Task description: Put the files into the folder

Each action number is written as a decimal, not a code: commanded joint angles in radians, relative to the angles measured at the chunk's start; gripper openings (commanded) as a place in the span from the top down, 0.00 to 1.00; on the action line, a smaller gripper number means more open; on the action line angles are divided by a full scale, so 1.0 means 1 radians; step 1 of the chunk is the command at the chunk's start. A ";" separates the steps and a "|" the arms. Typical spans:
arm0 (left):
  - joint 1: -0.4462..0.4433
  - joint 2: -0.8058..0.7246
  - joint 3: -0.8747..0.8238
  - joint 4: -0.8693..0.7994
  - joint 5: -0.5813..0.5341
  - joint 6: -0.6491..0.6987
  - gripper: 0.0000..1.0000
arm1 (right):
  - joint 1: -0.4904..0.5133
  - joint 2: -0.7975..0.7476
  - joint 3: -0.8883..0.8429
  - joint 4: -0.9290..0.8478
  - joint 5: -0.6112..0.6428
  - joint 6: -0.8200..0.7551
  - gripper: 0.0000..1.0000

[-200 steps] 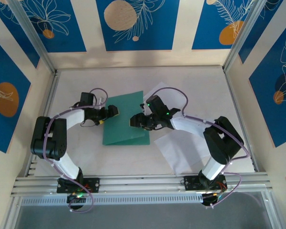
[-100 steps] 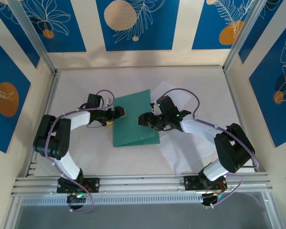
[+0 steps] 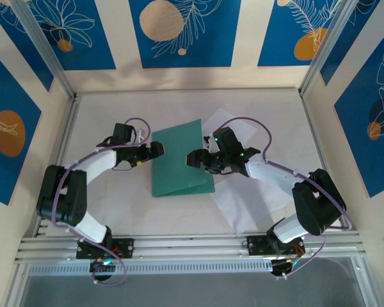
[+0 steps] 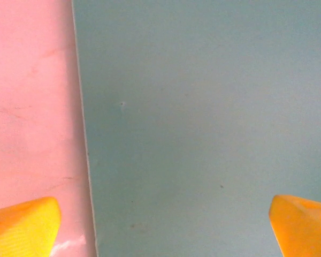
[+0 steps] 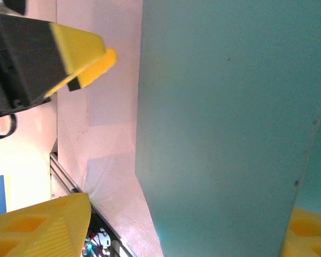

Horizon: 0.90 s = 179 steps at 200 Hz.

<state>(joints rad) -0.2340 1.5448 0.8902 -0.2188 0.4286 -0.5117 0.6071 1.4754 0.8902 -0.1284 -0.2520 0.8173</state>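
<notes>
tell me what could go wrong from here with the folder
The folder lies partly open. The open left gripper straddles its thin edge, so it may slide instead of opening further. The white sheets seem tucked under the folder's right side, near the right gripper, so a shove could crease them. Both grippers are close together and might collide.

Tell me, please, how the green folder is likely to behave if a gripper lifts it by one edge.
The folder looks thin, so it is probably light and would likely sag from a one-edge grip. Its smooth surface suggests it may slide across the table when pushed.
</notes>
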 commanded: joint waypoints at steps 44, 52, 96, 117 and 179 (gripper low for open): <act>-0.036 -0.403 -0.111 -0.108 -0.092 0.120 0.00 | 0.009 0.009 0.138 -0.035 -0.060 -0.012 0.26; -0.052 -0.452 -0.129 -0.112 -0.094 0.126 0.00 | 0.014 0.019 0.161 -0.037 -0.067 -0.012 0.26; -0.115 -0.700 -0.201 -0.160 -0.134 0.128 0.00 | 0.061 0.090 0.286 -0.039 -0.090 -0.012 0.25; -0.123 -0.802 -0.206 -0.199 -0.150 0.132 0.00 | 0.087 0.130 0.356 -0.040 -0.100 -0.015 0.21; -0.125 -1.007 -0.185 -0.303 -0.168 0.153 0.00 | 0.164 0.267 0.553 -0.015 -0.135 0.000 0.17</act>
<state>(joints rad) -0.3492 0.5858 0.6888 -0.4553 0.2832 -0.3847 0.7429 1.6932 1.3708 -0.1547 -0.3424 0.8135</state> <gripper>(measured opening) 0.998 0.824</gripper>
